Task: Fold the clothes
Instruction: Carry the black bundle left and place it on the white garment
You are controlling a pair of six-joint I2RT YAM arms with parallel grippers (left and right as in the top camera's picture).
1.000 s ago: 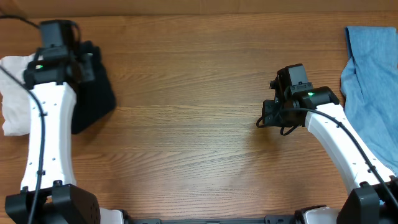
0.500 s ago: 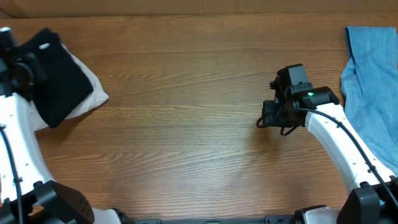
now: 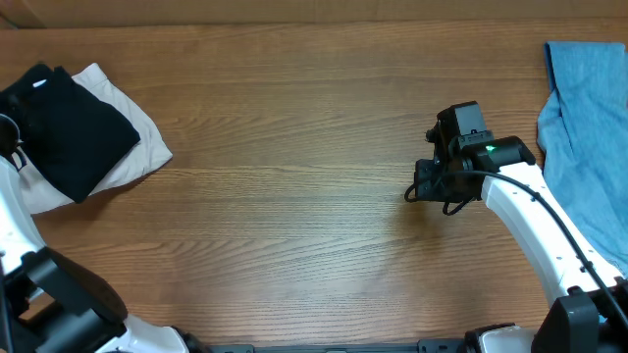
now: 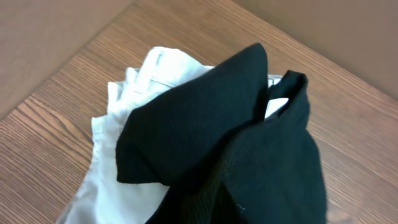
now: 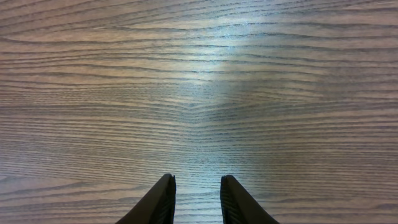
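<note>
Two garments piled at the left end of the brown wooden table (image 3: 294, 196): crumpled plain black short-sleeved shirt (image 3: 83, 147) atop white trousers (image 3: 137, 157). Closed left gripper, fingers hidden behind black fabric; grip on it impossible to tell. Empty right gripper (image 5: 198, 193), slightly parted, over bare wood. At right edge, light blue jeans (image 3: 589, 147).

Left arm (image 3: 12, 230): at far left edge.
Left gripper: jaws closed together.
Right arm (image 3: 530, 211): bent, reaching toward centre.
Right gripper (image 5: 198, 180): jaws slightly apart, empty.
</note>
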